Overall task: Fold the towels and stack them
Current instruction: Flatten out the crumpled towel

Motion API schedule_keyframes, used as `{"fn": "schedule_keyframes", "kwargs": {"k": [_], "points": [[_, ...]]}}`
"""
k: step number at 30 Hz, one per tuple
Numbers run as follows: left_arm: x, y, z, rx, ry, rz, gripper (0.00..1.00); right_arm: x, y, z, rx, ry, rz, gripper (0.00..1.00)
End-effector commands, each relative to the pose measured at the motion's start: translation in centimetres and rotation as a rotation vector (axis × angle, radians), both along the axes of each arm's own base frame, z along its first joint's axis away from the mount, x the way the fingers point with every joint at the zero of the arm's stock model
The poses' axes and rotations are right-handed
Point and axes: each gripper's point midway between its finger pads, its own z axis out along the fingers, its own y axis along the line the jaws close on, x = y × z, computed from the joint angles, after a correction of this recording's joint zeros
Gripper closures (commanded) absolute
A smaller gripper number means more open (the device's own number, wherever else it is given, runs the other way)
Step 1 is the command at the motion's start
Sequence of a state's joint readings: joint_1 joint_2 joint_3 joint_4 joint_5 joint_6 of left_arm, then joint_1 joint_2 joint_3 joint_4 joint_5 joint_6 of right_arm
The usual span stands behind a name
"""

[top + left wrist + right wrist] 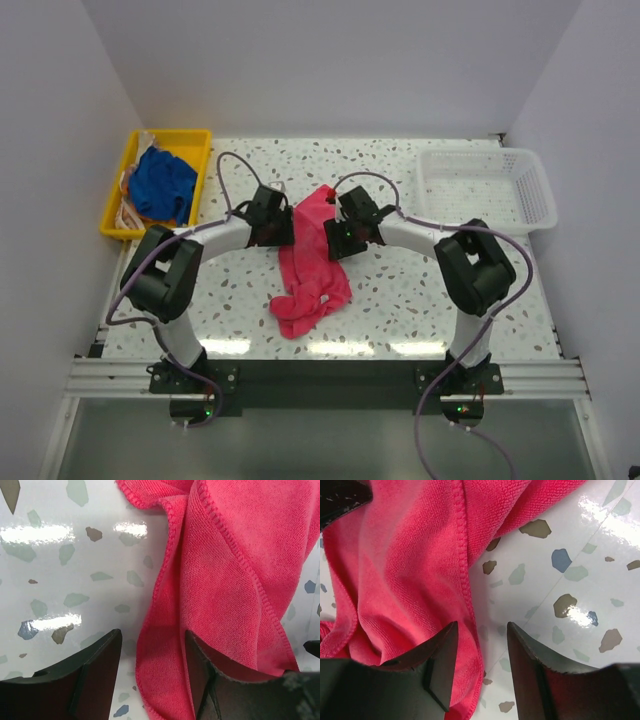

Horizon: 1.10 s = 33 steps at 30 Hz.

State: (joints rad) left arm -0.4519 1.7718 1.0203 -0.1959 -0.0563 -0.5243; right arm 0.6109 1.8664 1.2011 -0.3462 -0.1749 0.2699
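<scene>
Over pink towel | arms bent inward | left hand, right hand half-open, nothing clamped

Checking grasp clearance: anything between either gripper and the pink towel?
Nothing visible. The left gripper and right gripper each straddle a hemmed edge of the pink towel, jaws apart, with nothing else between.
</scene>
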Motion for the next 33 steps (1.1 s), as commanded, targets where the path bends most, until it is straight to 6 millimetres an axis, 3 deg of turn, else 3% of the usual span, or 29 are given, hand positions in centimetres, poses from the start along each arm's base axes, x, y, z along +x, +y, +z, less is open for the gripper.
{"fn": "schedule_keyframes", "kwargs": {"k": [1, 4, 8, 9, 11, 12, 13, 14, 20, 22, 24, 25, 26, 28, 33], "points": [[1.1, -0.3, 0.0, 0.011, -0.033, -0.022, 0.42, 1.7, 1.4, 0.6, 0.036, -0.061, 0.006, 0.53], [0.6, 0.1, -1.0, 0.038, -0.015, -0.02, 0.44, 1.5, 1.5, -0.1, 0.036, -0.049, 0.013, 0.57], [-0.5, 0.1, -2.1, 0.074, 0.013, -0.032, 0.57, 1.2, 1.7, -0.6, 0.036, -0.043, 0.019, 0.64], [-1.0, 0.1, -2.7, 0.095, 0.022, -0.038, 0.6, 1.2, 1.6, -0.6, 0.034, -0.045, 0.018, 0.71], [-1.5, 0.0, -3.2, 0.107, 0.037, -0.041, 0.75, 1.0, 1.4, -0.7, 0.028, -0.044, 0.018, 0.8], [-2.0, 0.1, -3.7, 0.113, 0.05, -0.04, 0.82, 1.0, 1.1, -0.7, 0.018, -0.046, 0.013, 0.89], [-2.2, 0.2, -3.9, 0.115, 0.059, -0.039, 0.96, 0.9, 0.8, -0.7, 0.006, -0.049, 0.016, 0.94], [-2.5, 0.5, -4.1, 0.122, 0.067, -0.032, 1.0, 0.7, 0.5, -0.7, -0.007, -0.049, 0.015, 0.99], [-4.0, 2.9, -3.8, 0.198, 0.106, 0.025, 1.0, -2.0, -6.4, -0.9, -0.237, -0.036, -0.127, 1.0], [-4.9, 3.4, -3.5, 0.205, 0.119, 0.038, 1.0, -4.6, -9.4, -1.9, -0.321, 0.018, -0.201, 1.0], [-6.7, 4.2, -3.5, 0.211, 0.156, 0.044, 1.0, -6.3, -10.8, -1.0, -0.319, 0.032, -0.273, 1.0], [-7.3, 4.4, -3.5, 0.21, 0.169, 0.043, 1.0, -8.1, -12.1, -1.8, -0.349, 0.064, -0.293, 1.0], [-8.2, 4.7, -3.6, 0.214, 0.195, 0.045, 1.0, -8.8, -12.8, -0.9, -0.339, 0.052, -0.322, 1.0], [-10.2, 5.3, -3.6, 0.207, 0.236, 0.037, 1.0, -10.9, -14.3, -1.5, -0.354, 0.086, -0.38, 1.0], [-14.2, 5.6, -3.4, 0.147, 0.308, 0.023, 1.0, -13.5, -16.4, -0.1, -0.329, 0.071, -0.481, 1.0]]}}
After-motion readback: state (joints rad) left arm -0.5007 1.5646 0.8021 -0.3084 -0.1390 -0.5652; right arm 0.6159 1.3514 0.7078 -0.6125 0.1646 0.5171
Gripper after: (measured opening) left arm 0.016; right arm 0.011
